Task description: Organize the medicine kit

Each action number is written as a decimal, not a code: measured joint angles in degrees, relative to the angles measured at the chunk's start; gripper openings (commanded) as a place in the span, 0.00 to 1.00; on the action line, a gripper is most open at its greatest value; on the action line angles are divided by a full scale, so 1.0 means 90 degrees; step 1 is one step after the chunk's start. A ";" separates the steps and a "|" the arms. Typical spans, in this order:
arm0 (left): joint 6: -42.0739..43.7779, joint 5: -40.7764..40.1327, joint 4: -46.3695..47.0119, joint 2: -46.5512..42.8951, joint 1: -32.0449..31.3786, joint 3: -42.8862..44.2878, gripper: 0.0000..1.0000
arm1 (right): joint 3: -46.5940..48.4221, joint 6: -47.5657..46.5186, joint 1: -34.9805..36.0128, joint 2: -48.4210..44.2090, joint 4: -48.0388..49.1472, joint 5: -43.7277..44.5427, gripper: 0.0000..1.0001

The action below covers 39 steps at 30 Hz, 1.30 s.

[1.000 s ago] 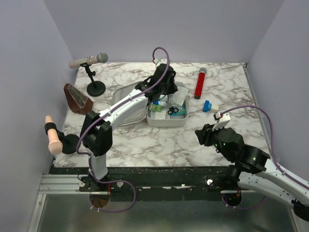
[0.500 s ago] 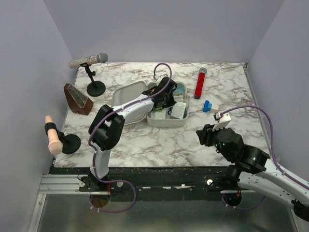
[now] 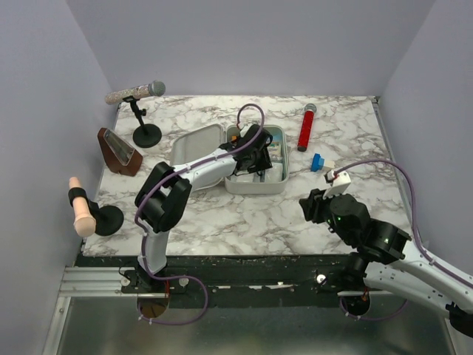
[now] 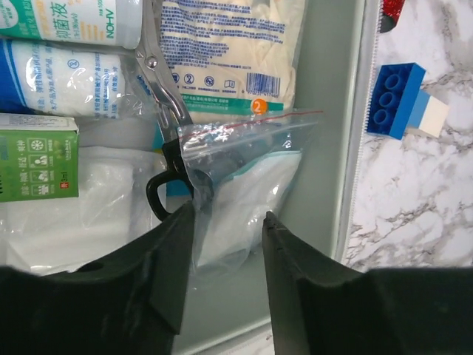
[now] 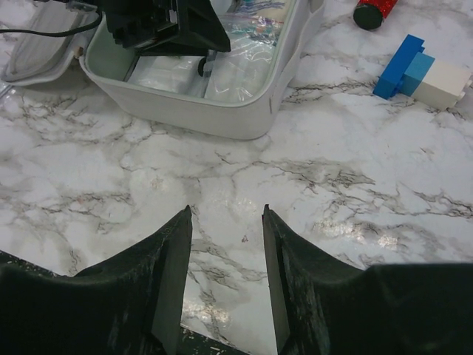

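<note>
The medicine kit is a pale grey tin standing open in the middle of the table, its lid laid back to the left. My left gripper reaches down into it. In the left wrist view that gripper is open, and a clear zip bag with white contents lies on the kit's floor between its fingers. Scissors, a green box, white rolls and a printed packet fill the tin. My right gripper hangs open over bare marble, nearer than the kit.
A red cylinder and a blue and white brick lie right of the kit. At the left stand a microphone on its stand, a brown wedge and a peach handle on a black base.
My left gripper came down into the kit with the zip bag and its jaws have opened; the bag now lies in the tin. The right arm has barely moved.
</note>
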 measured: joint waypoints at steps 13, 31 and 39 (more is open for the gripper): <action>0.0602 -0.0461 -0.1010 -0.1632 0.0117 -0.0100 0.88 | 0.0767 0.0041 -0.0029 0.1525 0.0226 0.0257 0.73; -0.0877 -0.1671 -0.0702 -0.6365 0.0262 -0.5127 0.99 | 0.1139 0.0522 -0.2769 0.3694 0.1744 -0.1688 0.76; -0.1683 -0.1205 0.0474 -0.6829 0.0971 -0.6557 0.99 | 0.1290 0.0612 -0.3281 0.4158 0.1996 -0.2344 0.75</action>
